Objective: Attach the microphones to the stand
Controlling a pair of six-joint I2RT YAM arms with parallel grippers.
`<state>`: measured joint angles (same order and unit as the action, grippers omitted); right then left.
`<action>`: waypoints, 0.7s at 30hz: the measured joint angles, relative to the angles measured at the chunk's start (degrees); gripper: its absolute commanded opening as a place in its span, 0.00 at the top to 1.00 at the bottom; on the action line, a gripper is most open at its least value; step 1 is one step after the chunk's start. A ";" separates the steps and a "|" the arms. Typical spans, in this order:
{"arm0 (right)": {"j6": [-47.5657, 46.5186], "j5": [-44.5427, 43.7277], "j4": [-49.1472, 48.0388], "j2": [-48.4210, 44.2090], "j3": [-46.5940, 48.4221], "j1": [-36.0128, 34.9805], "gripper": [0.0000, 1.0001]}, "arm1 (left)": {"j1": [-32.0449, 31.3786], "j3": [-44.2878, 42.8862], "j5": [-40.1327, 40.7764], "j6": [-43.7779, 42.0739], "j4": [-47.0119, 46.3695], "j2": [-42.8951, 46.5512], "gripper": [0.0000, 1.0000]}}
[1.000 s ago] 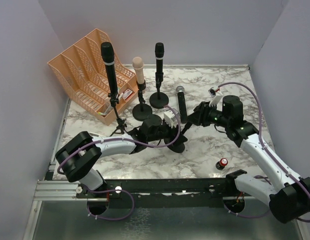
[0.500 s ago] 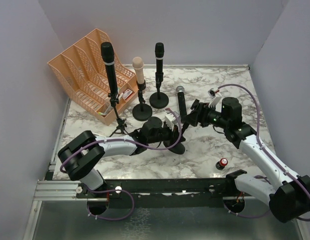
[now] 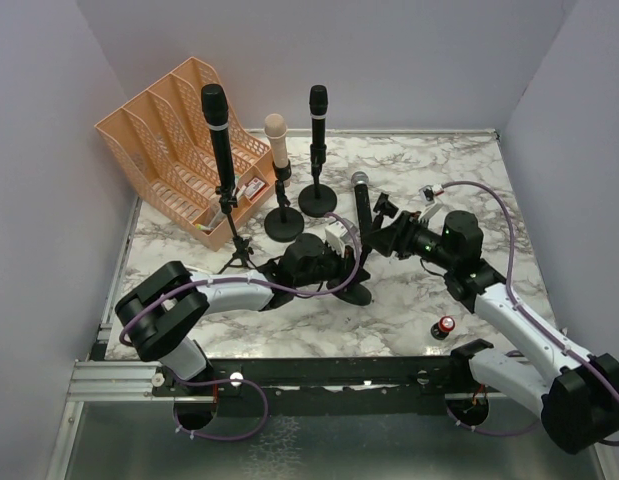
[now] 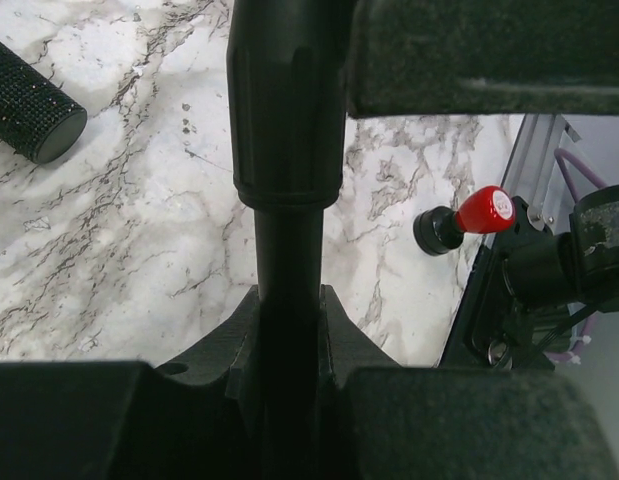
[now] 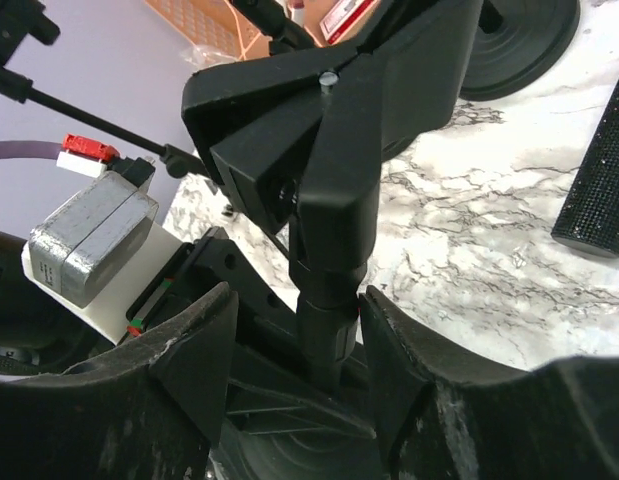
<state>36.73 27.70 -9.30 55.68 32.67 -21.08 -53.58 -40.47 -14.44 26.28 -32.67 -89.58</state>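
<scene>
Microphones: four. One black microphone (image 3: pixel 215 120), one peach microphone (image 3: pixel 277 135) and a second black microphone (image 3: pixel 318 108) stand upright in holders near the bench's far edge. The silver-headed microphone (image 3: pixel 362 208) lies flat mid-bench.
Left arm: stretched low toward the bench's middle. The left gripper (image 3: pixel 346 268) is clamped narrow on the post of the empty stand (image 3: pixel 357 293).
Right arm: bent in from the right edge. The right gripper (image 5: pixel 299 320) has its jaws spread either side of that stand's post, under its clip.
Stands: four, one a tripod and three round-based.
Small stamp-like object: one, red-topped, near the near edge.
File rack (image 3: pixel 164 130): one, orange, in the far left corner.
Surface: white marbled bench (image 3: pixel 419 170) with pale walls around it.
</scene>
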 measured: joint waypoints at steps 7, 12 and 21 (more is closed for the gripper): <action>2.58 -0.76 -4.26 1.18 -0.74 -0.61 0.53 | 0.00 -0.13 0.31 1.81 0.22 1.20 1.00; 3.37 -0.90 -5.95 1.68 -0.74 -0.72 0.73 | 0.02 -0.28 0.28 2.03 0.20 2.14 1.00; 0.55 1.86 -10.93 1.75 -2.16 -0.57 0.95 | 1.14 -0.35 -3.45 1.36 1.27 3.63 1.00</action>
<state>37.28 29.56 -20.23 57.43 30.50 -21.65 -52.45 -40.82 -17.89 27.64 -31.40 -85.95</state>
